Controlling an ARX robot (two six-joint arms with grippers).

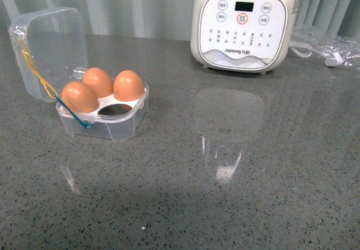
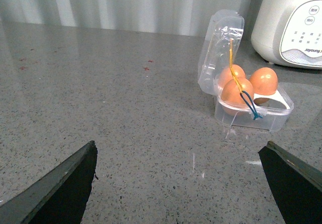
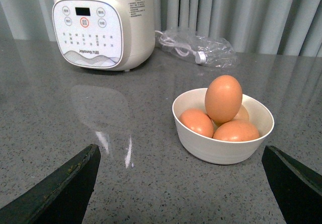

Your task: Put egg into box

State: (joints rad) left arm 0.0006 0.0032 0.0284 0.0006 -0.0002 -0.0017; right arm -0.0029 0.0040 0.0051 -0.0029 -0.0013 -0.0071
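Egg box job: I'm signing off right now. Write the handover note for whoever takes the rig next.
Left gripper: open, empty, facing the box.
Right gripper: open, empty, facing the white bowl.
Box: lid open, three eggs seated, one tray hole free.
Bowl: a pile of eggs, the top egg standing on the others.
Done: three holes filled.
Left: pick an egg from the bowl, probably the top one, and seat it in the free hole.

Box (image 1: pixel 112 127) holding three eggs (image 1: pixel 128 85) lies left of appliance (image 1: pixel 243 25).
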